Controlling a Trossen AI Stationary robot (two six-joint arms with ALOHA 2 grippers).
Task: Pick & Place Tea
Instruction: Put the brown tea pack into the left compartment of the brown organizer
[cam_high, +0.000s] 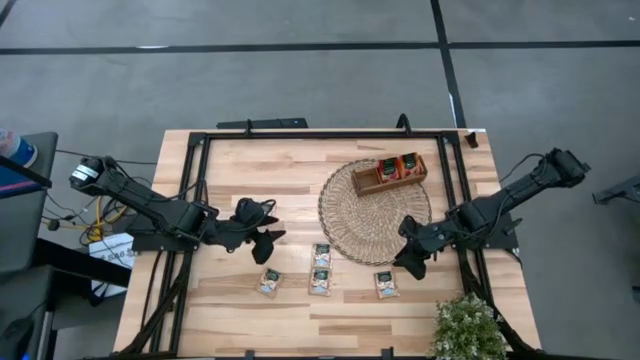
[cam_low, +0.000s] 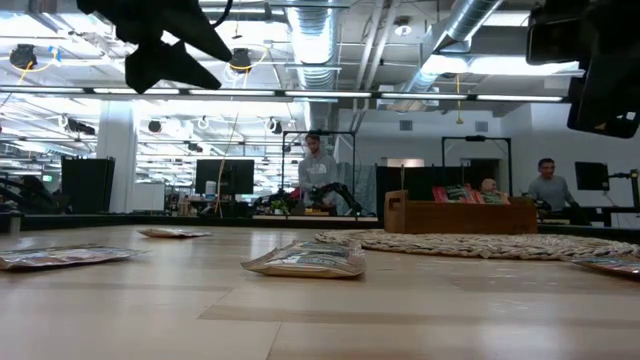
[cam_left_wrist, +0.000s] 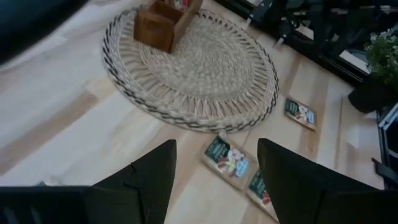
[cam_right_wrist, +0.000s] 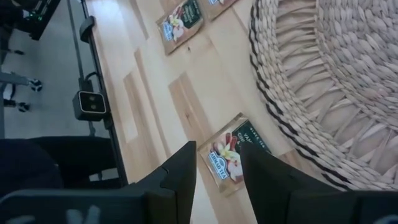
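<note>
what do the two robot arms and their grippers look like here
Both arms are dark, near-black jointed links, each ending in a black two-finger gripper. The left arm has a silver-grey cylindrical part at its outer end and cables trailing off beside it. The left gripper has broad, flat, wedge-shaped matte black fingers; the right gripper has the same dark, tapering fingers. No markings are visible.

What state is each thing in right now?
Wooden tray: on the wicker mat, red sachets upright inside.
Four loose sachets: flat on the table, off the mat.
Left gripper: open, empty.
Right gripper: open, empty, above the rightmost sachet.
</note>
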